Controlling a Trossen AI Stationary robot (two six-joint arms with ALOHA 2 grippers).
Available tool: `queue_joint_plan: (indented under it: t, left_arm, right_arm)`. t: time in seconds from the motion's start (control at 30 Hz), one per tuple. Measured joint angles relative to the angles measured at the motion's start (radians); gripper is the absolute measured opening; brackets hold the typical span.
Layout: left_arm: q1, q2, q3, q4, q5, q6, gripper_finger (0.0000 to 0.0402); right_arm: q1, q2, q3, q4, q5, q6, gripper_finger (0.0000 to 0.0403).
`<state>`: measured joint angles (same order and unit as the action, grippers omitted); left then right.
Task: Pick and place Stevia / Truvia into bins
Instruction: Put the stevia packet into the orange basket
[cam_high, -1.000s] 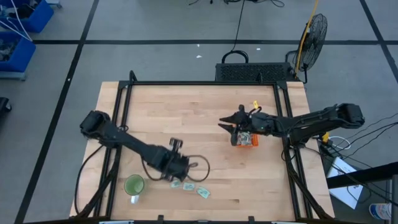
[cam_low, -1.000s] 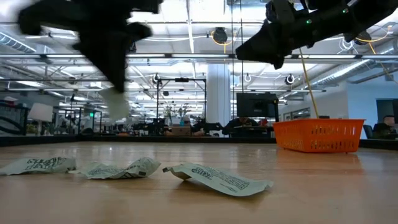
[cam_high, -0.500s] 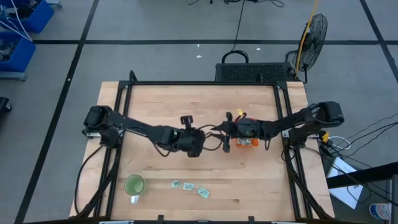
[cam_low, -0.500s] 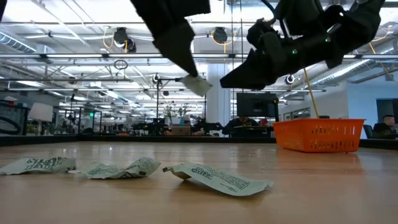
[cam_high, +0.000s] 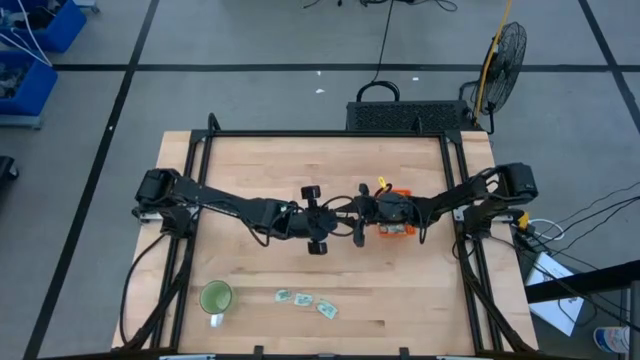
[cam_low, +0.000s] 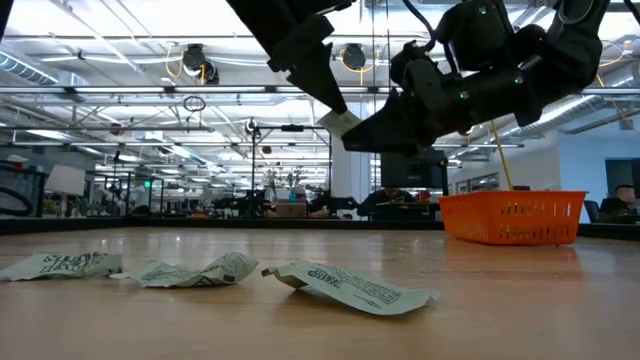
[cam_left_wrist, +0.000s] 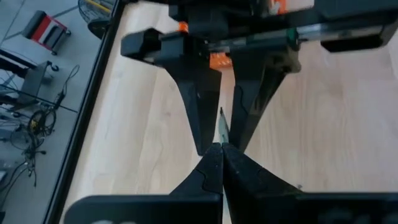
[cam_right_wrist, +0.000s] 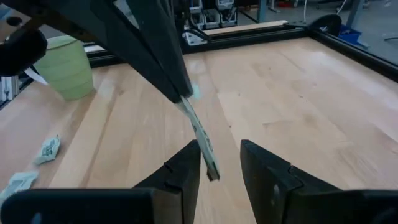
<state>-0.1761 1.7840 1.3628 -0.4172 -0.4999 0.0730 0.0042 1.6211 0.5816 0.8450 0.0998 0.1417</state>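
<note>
A sachet (cam_right_wrist: 198, 132) hangs in the air at the middle of the high frame, pinched edge-on by the left gripper (cam_left_wrist: 222, 148), whose fingers are pressed together on one end of it. Its free end dips between the fingers of the right gripper (cam_right_wrist: 219, 163), which stand apart on either side of it without clamping it. In the low view the sachet (cam_low: 338, 122) shows as a pale slip where the two grippers meet, upper centre of the frame, well above the table (cam_high: 260, 170). Three more sachets (cam_high: 303, 299) lie on the table at lower centre of the high frame, crumpled, in a loose row. A green cup (cam_high: 216, 298) stands to their left. The orange tray (cam_low: 511, 218) sits right of centre, just under the right arm (cam_high: 455, 199).
</note>
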Motion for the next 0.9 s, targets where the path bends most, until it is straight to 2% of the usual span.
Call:
queue_joint_plan:
  t: [0.23, 0.33, 0.47, 0.6, 0.7, 0.9]
  left_arm:
    - [-0.001, 0.0, 0.0, -0.005, 0.003, -0.003, 0.0004]
    - [0.0, 0.0, 0.0, 0.002, 0.003, -0.003, 0.001]
    - [0.0, 0.0, 0.0, 0.003, 0.003, -0.003, 0.0008]
    - [0.0, 0.001, 0.0, 0.003, 0.003, 0.004, 0.0004]
    - [0.0, 0.001, 0.0, 0.0, 0.003, 0.005, 0.0025]
    - [0.0, 0.001, 0.0, -0.006, 0.003, 0.004, 0.0102]
  right_arm:
    - [0.018, -0.004, 0.0, 0.028, -0.001, -0.028, 0.0105]
    - [0.017, -0.004, 0.0, 0.034, -0.038, -0.042, 0.008]
    - [0.018, -0.004, 0.0, 0.035, -0.087, -0.082, 0.0018]
    - [0.017, -0.004, 0.0, 0.028, -0.086, -0.083, 0.0013]
    - [0.017, -0.004, 0.0, 0.027, -0.077, -0.083, 0.0013]
    - [0.017, -0.005, 0.0, 0.015, -0.04, -0.084, 0.0005]
